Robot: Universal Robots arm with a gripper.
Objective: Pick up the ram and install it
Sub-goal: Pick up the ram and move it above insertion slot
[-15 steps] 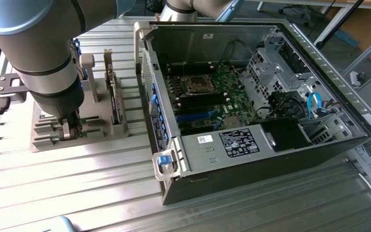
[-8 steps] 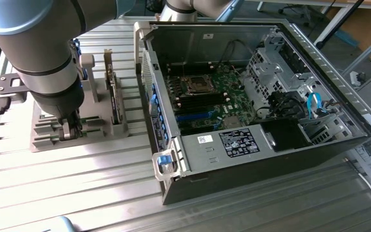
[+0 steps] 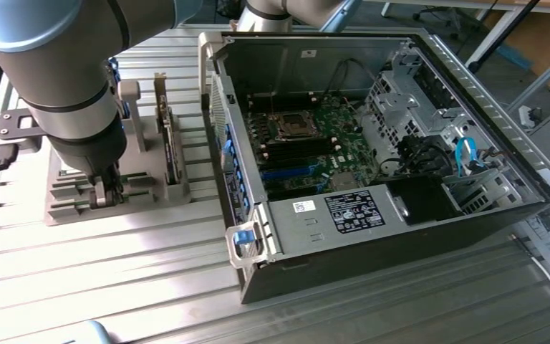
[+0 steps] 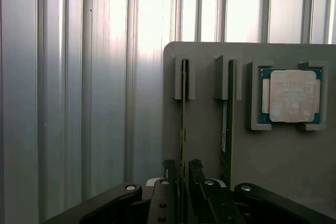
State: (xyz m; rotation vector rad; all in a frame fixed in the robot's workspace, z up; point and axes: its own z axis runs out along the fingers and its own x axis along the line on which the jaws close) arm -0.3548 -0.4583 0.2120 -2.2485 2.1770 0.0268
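A ribbed aluminium table carries everything. The robot's black two-fingered gripper hangs low over a flat grey slotted holder. Its jaws are apart, one on either side of the ram, a slim circuit-board stick set on edge in its slot. I cannot tell whether the pads touch it. Just beside the gripper stands a second, matching stick, and past that a square silver processor chip sits in its recess. Farther toward the exterior view's right are an upright dark expansion card and then an open grey-and-black computer case.
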